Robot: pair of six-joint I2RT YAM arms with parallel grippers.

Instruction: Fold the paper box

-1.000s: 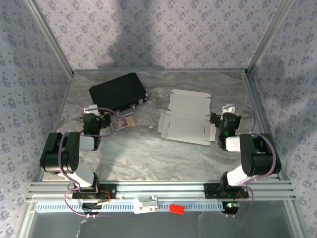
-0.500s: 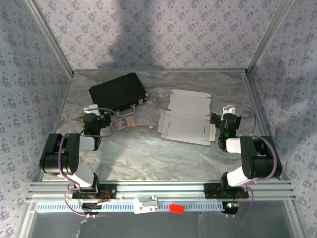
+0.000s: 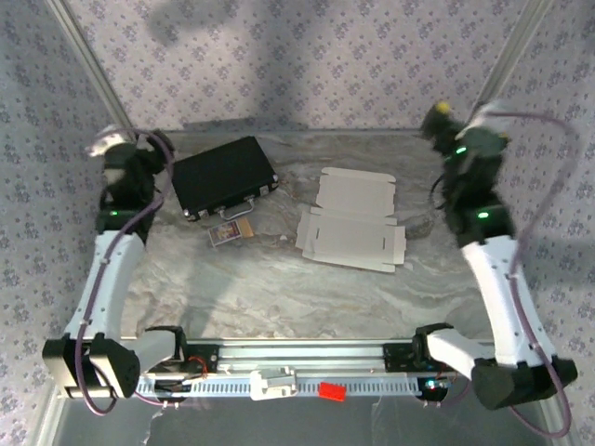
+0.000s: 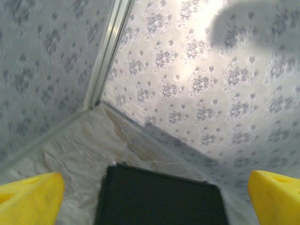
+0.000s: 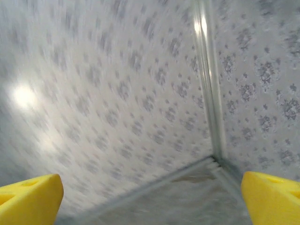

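Now, from the top external view, both arms have risen out of the low crouch of a second ago. The left gripper [image 3: 130, 160] has lifted from beside the small printed card [image 3: 231, 231] to the far-left corner. The right gripper [image 3: 447, 119] has climbed from the sheet's right edge toward the far-right post. One paper box [image 3: 351, 221] lies where it was, an unfolded flat sheet on the marbled table [image 3: 279, 288], right of centre and touched by neither gripper. One black case [image 3: 225, 175] and the one card just in front of it have also not shifted.

From the left wrist, two yellow fingertips [image 4: 28, 197] sit at the bottom corners, spread wide with nothing between them. The case's dark top lies below and the patterned walls beyond.

From the right wrist, two yellow fingertips [image 5: 29, 198] are likewise spread and empty, facing a blurred wall corner.
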